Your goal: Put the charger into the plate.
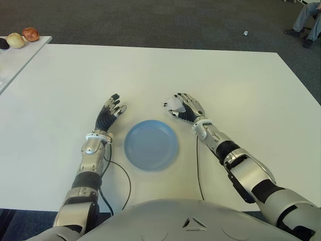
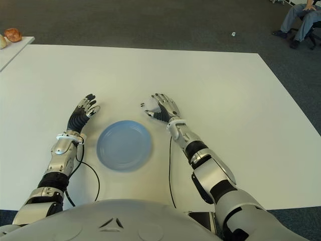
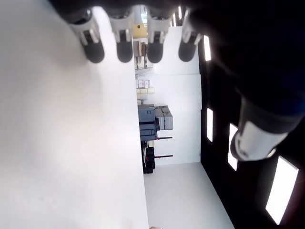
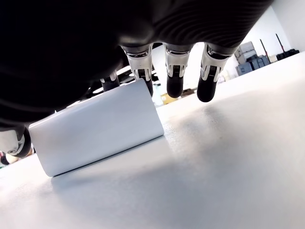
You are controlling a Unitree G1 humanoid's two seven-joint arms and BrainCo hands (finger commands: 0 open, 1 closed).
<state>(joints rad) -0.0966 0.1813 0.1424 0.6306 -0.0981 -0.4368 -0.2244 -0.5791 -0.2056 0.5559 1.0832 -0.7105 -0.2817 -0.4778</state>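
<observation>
One charger (image 4: 97,132) sits on the worktop (image 1: 225,75) just beyond the plate (image 1: 151,144), right hand (image 1: 183,108) cupped over it, fingers (image 4: 174,76) unclosed (left hand (image 1: 109,114) open beside the plate); a loose pinch risks slipping.

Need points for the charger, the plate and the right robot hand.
charger (image 4: 97,131): right wrist view, middle of its broad white face.
plate (image 1: 151,144): left eye view, bare centre of the blue dish.
right robot hand (image 1: 184,107): left eye view, back of the palm, beside the charger.
</observation>
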